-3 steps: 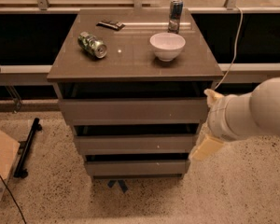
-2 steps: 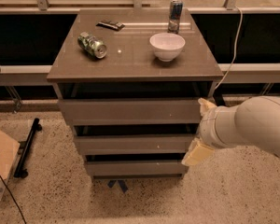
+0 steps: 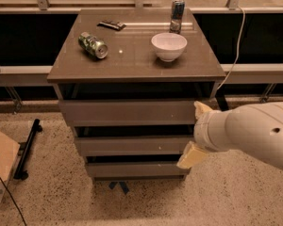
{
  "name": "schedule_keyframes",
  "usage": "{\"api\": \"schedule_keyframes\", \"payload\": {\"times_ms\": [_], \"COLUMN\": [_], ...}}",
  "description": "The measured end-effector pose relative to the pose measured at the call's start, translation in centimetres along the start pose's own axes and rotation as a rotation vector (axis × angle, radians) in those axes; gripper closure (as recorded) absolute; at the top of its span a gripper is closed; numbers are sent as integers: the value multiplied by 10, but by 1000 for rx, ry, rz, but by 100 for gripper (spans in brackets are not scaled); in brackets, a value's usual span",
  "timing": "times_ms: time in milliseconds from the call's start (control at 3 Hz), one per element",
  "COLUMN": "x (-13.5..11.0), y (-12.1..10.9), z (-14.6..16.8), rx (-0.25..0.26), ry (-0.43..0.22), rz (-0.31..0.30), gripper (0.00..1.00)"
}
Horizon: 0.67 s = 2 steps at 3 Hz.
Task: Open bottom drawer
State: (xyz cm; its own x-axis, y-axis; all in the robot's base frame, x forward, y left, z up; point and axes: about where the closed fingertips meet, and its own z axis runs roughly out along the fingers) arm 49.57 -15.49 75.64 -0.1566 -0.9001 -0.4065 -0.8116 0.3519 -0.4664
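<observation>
The gripper [image 3: 188, 135] hovers under the bench's [image 3: 132, 62] front-right corner, fingers [image 3: 190, 156] spread; best hook the bottom drawer's [image 3: 137, 169] top edge, pull straight.

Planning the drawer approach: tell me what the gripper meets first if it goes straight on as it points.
Probably the middle drawer, at its right end: the gripper, right of the cabinet, points toward it, lower finger by the bottom drawer. Depth is unclear.

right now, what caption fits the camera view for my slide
Robot claw at the cabinet's right front edge, just above the bottom drawer; can and bowl on top.
</observation>
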Motion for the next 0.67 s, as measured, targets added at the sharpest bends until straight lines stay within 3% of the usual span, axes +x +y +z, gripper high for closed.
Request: {"api": "schedule_keyframes", "payload": {"times_ms": [667], "x": [3], "y": [38], "z": [57], "rx": [-20], "ry": [-28], "rz": [53], "gripper": [0]}}
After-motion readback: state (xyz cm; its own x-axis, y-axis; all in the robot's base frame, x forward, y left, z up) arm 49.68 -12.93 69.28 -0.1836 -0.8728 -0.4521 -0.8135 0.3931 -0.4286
